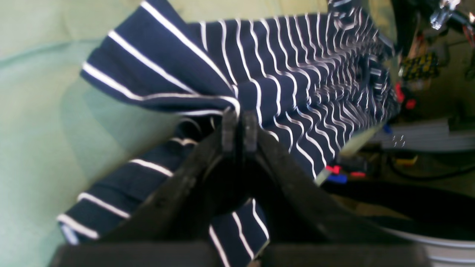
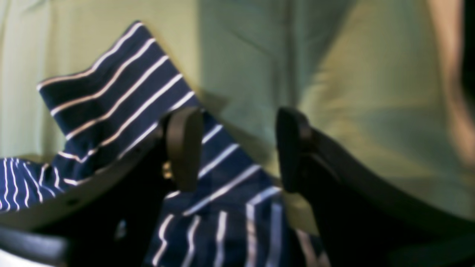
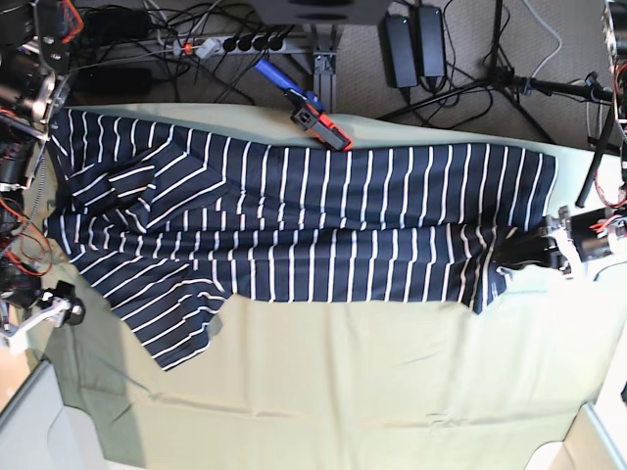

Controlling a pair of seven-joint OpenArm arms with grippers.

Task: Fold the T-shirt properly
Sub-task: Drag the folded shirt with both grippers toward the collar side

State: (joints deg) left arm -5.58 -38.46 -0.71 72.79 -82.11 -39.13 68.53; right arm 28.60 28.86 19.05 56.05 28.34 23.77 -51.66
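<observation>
T-shirt [image 3: 294, 220] spread flat on olive-green cloth sheet [image 3: 392, 382] covering counter. Long axis parallel to far counter edge, spanning nearly from left edge to right edge in base view. Occupies far half of counter; near half bare sheet. Lower long border folded inward, roughly straight. Sleeve flap [image 3: 171, 328] splayed toward near-left corner; so collar end judged to point at left counter edge, hem end at right edge. Neck opening itself not discernible.

Left end effector [image 3: 534, 253] at right counter edge, on near corner of hem end. Fingers pressed together, pinching T-shirt [image 1: 297, 74] fabric: left wrist view shows closed tips [image 1: 239, 128] with striped cloth bunched at them and draped around. Garment stretches away from this end effector along its long axis, toward opposite counter edge.

Right end effector [image 2: 237, 148] part open, nothing between fingers [image 2: 183, 148]. Right wrist view: striped sleeve fabric [image 2: 111, 96] lying just under and beside one finger, no grip; other finger over bare sheet [image 2: 352, 92]. In base view this arm only partly visible at left counter edge, near sleeve flap.

Judgement: splayed sleeve nearer right arm; hem corner already secured by left arm. Coming move likely turns on right end effector re-taking fabric lying directly below it. Risk: hem bunching at left pinch.
</observation>
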